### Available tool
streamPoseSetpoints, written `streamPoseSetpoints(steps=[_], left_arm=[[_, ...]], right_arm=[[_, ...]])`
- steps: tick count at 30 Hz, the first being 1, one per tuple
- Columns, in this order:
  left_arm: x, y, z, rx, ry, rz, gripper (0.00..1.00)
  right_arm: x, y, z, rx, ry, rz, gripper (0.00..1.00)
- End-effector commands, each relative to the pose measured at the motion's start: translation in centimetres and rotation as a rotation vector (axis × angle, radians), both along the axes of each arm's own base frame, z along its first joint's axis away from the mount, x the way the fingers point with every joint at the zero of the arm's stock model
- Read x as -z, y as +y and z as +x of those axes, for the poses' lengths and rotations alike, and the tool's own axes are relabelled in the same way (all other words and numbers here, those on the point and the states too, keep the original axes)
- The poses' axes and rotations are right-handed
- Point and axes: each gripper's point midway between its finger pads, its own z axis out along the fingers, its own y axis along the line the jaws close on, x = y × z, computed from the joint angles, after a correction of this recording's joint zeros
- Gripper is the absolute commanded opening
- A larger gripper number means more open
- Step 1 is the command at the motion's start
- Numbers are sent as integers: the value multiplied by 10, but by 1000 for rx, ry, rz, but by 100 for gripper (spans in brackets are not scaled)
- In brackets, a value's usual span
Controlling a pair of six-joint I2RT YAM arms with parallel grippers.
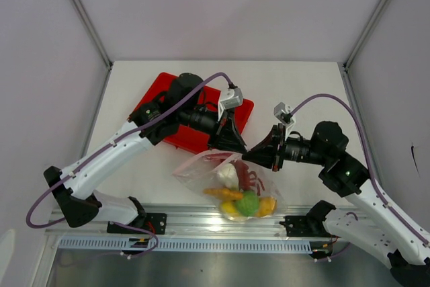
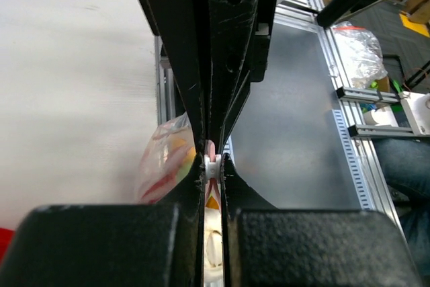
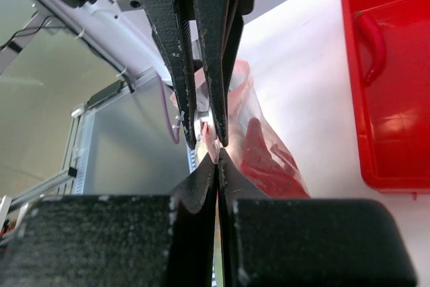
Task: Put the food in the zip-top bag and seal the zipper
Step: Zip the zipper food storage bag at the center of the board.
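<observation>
While the bag (image 1: 195,173) is hanging in the air near the table's (image 1: 295,92) front edge with most of the food (image 1: 245,201) inside, both arms are meeting at its mouth. The left gripper (image 1: 235,146) is pinching the zipper (image 1: 216,157), seemingly anchoring it. The right gripper (image 1: 255,154) is closed tight just beside it (whether on plastic, I cannot tell), likely for pressing the seal. One chilli (image 3: 373,38) is lying in the tray (image 3: 396,119).

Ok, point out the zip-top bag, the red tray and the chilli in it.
zip-top bag (image 1: 196,170), top view, clear upper-left corner.
red tray (image 3: 396,139), right wrist view, bare floor.
chilli (image 3: 377,42), right wrist view, curved middle.
</observation>
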Motion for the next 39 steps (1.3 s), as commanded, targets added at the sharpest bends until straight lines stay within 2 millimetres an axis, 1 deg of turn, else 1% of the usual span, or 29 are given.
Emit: streamPoseSetpoints(steps=[1, 3, 4, 7, 8, 9, 10, 11, 12, 13, 14, 16, 18, 19, 20, 21, 22, 25, 27, 29, 30, 31, 33, 34, 37, 39], left_arm=[[8, 9, 7, -66, -23, 49, 1], [11, 12, 7, -84, -26, 59, 1], [12, 13, 6, -84, -25, 61, 1], [4, 13, 3, -68, -27, 34, 0], [2, 13, 1, -56, -17, 30, 1], [-1, 12, 1, -49, -20, 22, 1], [-6, 11, -1, -39, -23, 10, 1], [-10, 11, -3, -26, -17, 1, 0], [-12, 10, -4, -19, -15, -7, 1], [-19, 10, -4, -13, -20, -22, 0], [-23, 10, -7, -1, -19, -32, 1], [-28, 10, -7, 0, -24, -47, 1], [-31, 10, -8, 2, -25, -57, 1], [-33, 10, -8, 2, -27, -62, 1], [-33, 10, -9, 2, -26, -61, 1], [-33, 10, -9, 2, -26, -61, 1], [-34, 11, -10, 2, -29, -63, 0], [-35, 11, -9, -1, -31, -66, 1], [-36, 12, -9, -2, -34, -70, 1], [-35, 11, -9, -3, -33, -69, 1], [-39, 11, -9, -4, -39, -78, 1], [-38, 11, -9, -4, -37, -76, 1], [-38, 10, -8, -5, -37, -74, 1], [-37, 10, -8, -6, -39, -74, 1], [-37, 11, -8, -8, -42, -74, 1], [-37, 11, -7, -10, -42, -73, 1]], right_arm=[[-34, -5, 12, 96, -78, 106, 0], [-35, -5, 11, 95, -75, 117, 0], [-37, -5, 7, 78, -72, 127, 0], [-35, -1, -5, -17, -85, 107, 0], [-28, 4, -12, -96, -97, 73, 0], [-27, 4, -17, -129, -93, 50, 4], [-27, 5, -19, -154, -99, 38, 12], [-25, 7, -21, -187, -111, 27, 29], [-28, 6, -22, -195, -114, 22, 40], [-29, 7, -22, -205, -116, 17, 46], [-24, 10, -21, -220, -105, -3, 49], [-26, 13, -20, -239, -100, -6, 49], [-24, 18, -20, -268, -77, 3, 42], [-19, 19, -18, -270, -61, -1, 39], [-17, 20, -18, -273, -56, 1, 35], [-17, 21, -19, -278, -54, 9, 32], [-10, 21, -19, -283, -37, 3, 29], [-9, 22, -20, -283, -39, 18, 17], [-4, 22, -19, -279, -35, 18, 13], [-3, 22, -20, -284, -31, 28, 11], [-3, 23, -21, -287, -26, 30, 11], [-2, 23, -22, -290, -25, 31, 12], [4, 22, -23, -291, -13, 23, 25], [5, 22, -23, -291, -9, 21, 32], [12, 21, -24, -296, 4, 9, 36], [15, 21, -25, -293, 5, 1, 46]])
